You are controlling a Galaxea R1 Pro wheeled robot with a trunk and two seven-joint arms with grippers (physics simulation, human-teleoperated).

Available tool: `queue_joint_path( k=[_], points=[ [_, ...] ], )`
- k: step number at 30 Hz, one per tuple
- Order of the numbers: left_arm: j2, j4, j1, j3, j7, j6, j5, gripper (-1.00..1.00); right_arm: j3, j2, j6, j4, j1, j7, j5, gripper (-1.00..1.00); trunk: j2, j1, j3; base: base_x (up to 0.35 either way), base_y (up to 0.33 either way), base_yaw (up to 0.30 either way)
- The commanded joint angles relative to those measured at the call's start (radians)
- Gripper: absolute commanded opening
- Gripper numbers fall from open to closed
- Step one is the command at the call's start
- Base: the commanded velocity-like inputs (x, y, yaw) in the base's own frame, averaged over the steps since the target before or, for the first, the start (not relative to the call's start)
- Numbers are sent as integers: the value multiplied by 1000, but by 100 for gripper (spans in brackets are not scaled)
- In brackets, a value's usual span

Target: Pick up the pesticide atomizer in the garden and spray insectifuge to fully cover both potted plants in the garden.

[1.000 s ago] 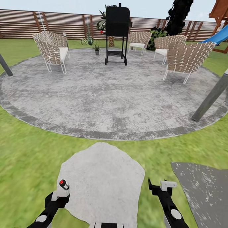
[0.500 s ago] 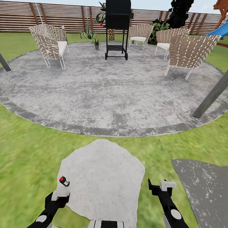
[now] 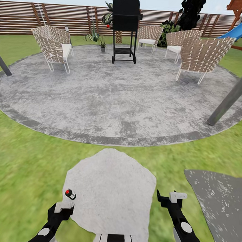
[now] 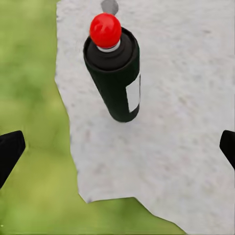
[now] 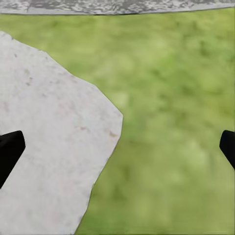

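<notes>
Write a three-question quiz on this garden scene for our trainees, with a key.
1. True or false: the atomizer sits on the lawn.
2. What colour is the atomizer's cap? A red, B blue, C yellow.
3. Is the right claw open or shut?

Key: 1 false, it is on the pale stepping stone. 2 A. 3 open, with its fingers wide apart and nothing between them.
</notes>
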Motion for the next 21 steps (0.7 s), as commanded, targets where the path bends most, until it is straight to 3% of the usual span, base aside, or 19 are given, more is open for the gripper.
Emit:
queue_joint_path(
  k=[1,13,21],
  points=[
    [0,1,-1,5,1,-4,-6,100,-2,0,-3,0,0,0,4,100,0,0,-1,46,95,0],
    [-1,1,-1,5,1,-4,-6,100,-2,0,-3,1,0,0,4,100,0,0,-1,16,17,0],
    [-1,1,-1,5,1,-4,-6,100,-2,0,-3,1,0,0,4,100,0,0,-1,181,0,0]
  ],
)
